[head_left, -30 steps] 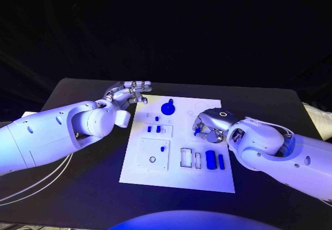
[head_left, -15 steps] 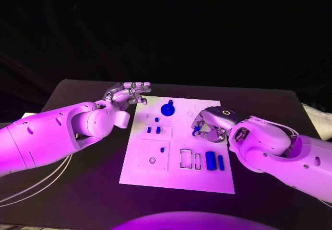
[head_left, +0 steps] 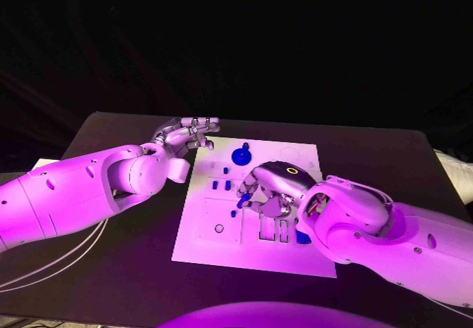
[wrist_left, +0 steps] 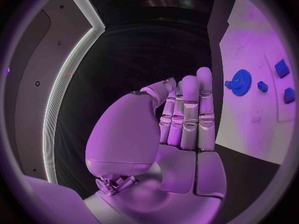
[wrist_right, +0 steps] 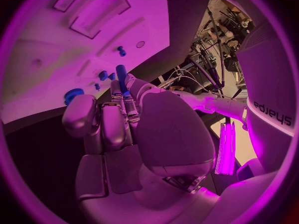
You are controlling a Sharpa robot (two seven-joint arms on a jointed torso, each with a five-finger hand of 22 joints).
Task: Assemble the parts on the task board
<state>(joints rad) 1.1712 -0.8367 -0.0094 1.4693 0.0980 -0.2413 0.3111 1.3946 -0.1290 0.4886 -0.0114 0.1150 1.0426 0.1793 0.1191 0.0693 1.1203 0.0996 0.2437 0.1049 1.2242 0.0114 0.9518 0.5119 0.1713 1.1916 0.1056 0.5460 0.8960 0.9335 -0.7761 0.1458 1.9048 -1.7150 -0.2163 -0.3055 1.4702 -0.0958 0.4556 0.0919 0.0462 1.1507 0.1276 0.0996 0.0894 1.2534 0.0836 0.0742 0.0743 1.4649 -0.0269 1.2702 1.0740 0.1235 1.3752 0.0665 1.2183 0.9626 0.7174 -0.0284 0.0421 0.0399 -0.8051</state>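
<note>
The little blue peg [wrist_right: 121, 74] was pinched at the tips of the right hand [head_left: 268, 193], just above the middle of the task board [head_left: 202, 242]. In the head view its blue end [head_left: 242, 199] poked out under the fingers. It looked small, hard and light, like a plastic stick, so I think it would not bend or break. It looked smooth too, so it could slip or tip if the pinch was loose. A good place to hold it seemed to be near one end, so the other end was free to go into a hole.

Around it on the board lay other blue parts. A round blue gear [head_left: 240, 155] sat near the far edge. Small blue blocks [head_left: 221, 184] sat just beside the hand. Near the close edge a long blue piece [head_left: 301, 237] peeked out from under the right arm.

The left hand [head_left: 187, 132] was off by the far left corner of the board. It held nothing, and its fingers [wrist_left: 189, 112] were straight and side by side, touching no part.
</note>
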